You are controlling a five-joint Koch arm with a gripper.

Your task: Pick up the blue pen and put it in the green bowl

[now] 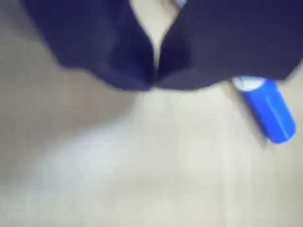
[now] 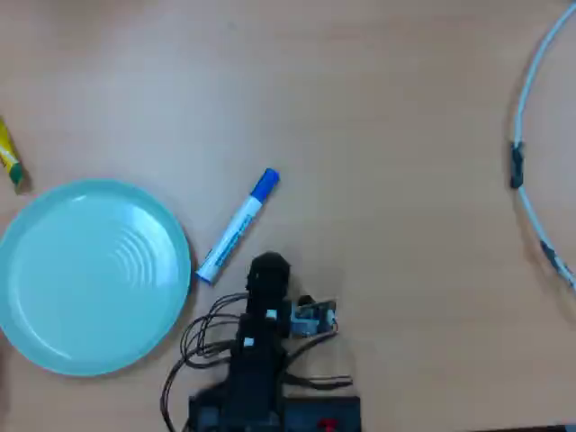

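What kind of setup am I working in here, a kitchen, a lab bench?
Probably a hobby or lab desk, not a kitchen: a plain wooden tabletop, the arm's loose wires at its base, and staged props, a pen beside a bowl.

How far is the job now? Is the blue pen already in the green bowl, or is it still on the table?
Nothing is done yet. The blue pen lies on the table, just right of the green bowl in the overhead view, and the bowl is empty. The pincer looks shut on nothing; in the wrist view the pen's blue cap sits off to its right. Gripping, lifting and placing all remain.
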